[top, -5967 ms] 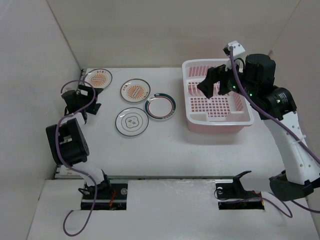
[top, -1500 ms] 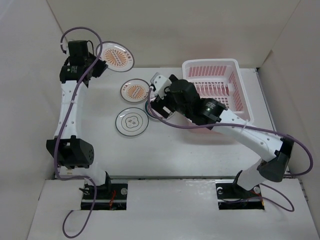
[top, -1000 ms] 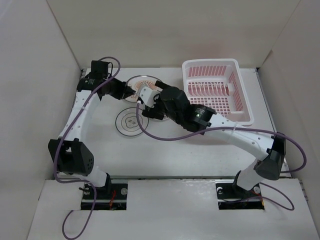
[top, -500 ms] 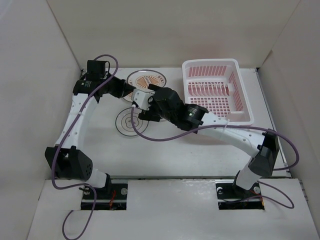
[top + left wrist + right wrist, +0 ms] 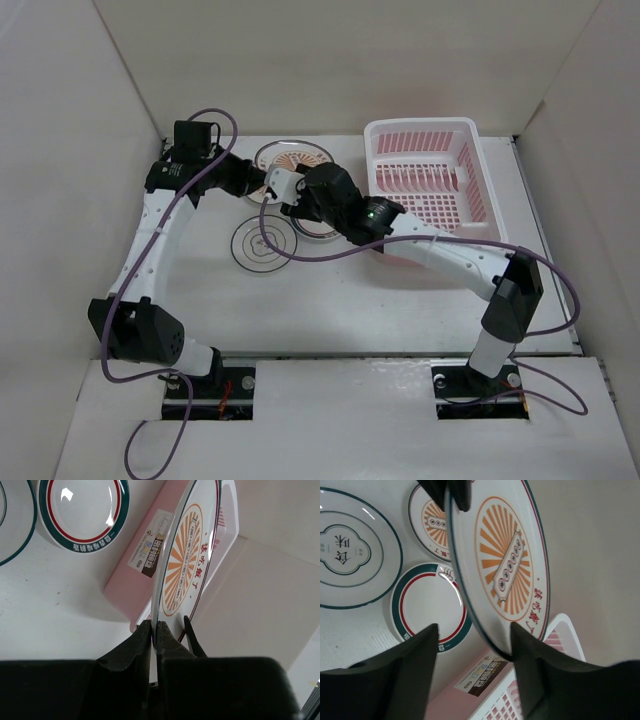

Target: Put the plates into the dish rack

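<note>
White tabletop, walled in pale board: your left gripper clamps the rim of a sunburst plate, raised left of the dish rack. Your right gripper waits at that plate's edge, fingers apart. Below, the green-rimmed plate, ring plate and second sunburst plate lie flat.

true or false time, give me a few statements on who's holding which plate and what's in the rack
1. The left gripper is shut on the rim of a sunburst plate. True.
2. The right gripper clamps the green-rimmed plate. False: it is open, fingers either side of the held plate's edge; that plate lies on the table.
3. A plate stands in the dish rack. False: none shows there.
4. The second sunburst plate and the ring plate lie on the table. True.
</note>
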